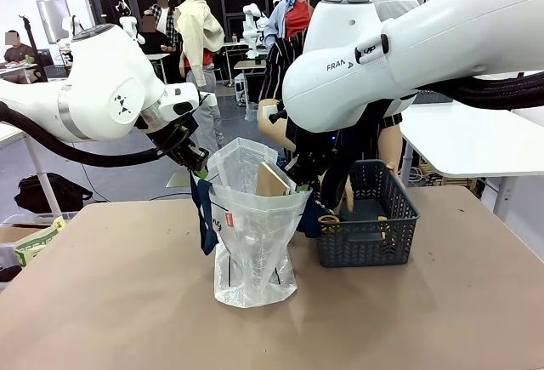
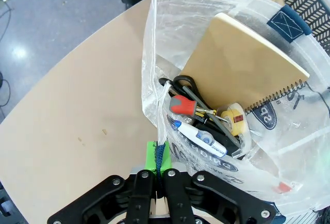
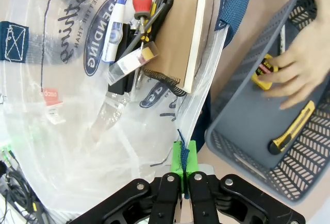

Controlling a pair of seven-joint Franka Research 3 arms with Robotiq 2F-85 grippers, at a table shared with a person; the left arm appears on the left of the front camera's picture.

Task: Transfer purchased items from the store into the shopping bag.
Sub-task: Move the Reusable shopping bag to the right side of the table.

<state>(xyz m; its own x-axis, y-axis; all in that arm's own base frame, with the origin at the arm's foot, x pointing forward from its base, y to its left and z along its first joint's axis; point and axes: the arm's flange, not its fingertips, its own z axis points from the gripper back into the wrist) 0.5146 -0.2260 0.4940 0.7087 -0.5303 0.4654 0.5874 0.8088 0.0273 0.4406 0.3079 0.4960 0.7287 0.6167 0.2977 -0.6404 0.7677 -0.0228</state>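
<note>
Counting two navy straps on one clear bag, I see left gripper and right gripper each clamping one.

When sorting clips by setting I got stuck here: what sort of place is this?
Probably a robotics lab, not a real shop: the left gripper and right gripper hold a clear bag on a brown table beside a basket, with a white work table and bare grey floor behind.
</note>
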